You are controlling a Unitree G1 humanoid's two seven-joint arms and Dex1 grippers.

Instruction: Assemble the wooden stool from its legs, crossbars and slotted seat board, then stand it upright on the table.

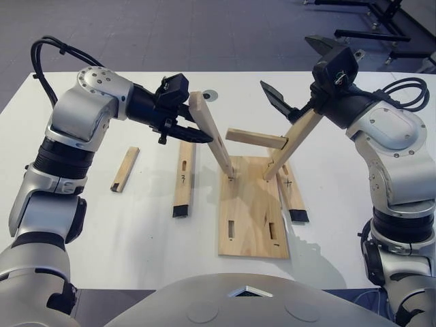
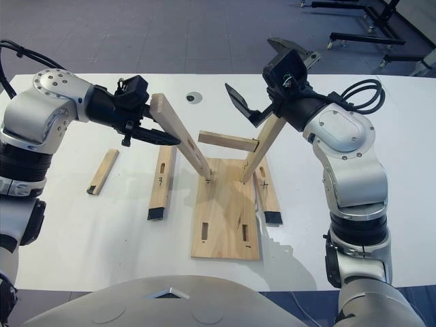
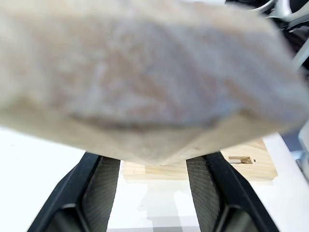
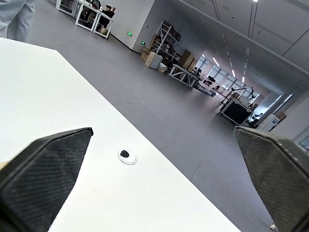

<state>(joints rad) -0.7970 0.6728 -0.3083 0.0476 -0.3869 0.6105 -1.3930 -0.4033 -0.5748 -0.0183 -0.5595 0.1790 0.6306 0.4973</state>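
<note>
The slotted seat board [image 1: 248,225] lies flat on the white table [image 1: 88,225]. Two legs stand tilted in its far slots. My left gripper [image 1: 206,137] is shut on the left leg [image 1: 219,146] near its upper end; this leg's blurred top [image 3: 145,82] looms close in the left wrist view. The right leg [image 1: 291,151] carries a crossbar [image 1: 255,138] whose free end points at the left leg. My right gripper [image 1: 285,61] stands wide open above that leg's top, with nothing between its fingers [image 4: 43,169].
A spare leg [image 1: 184,178] with a dark foot lies left of the board, and a short crossbar [image 1: 125,169] farther left. Another leg [image 1: 291,197] lies along the board's right edge. A round grommet [image 1: 210,95] sits at the table's back.
</note>
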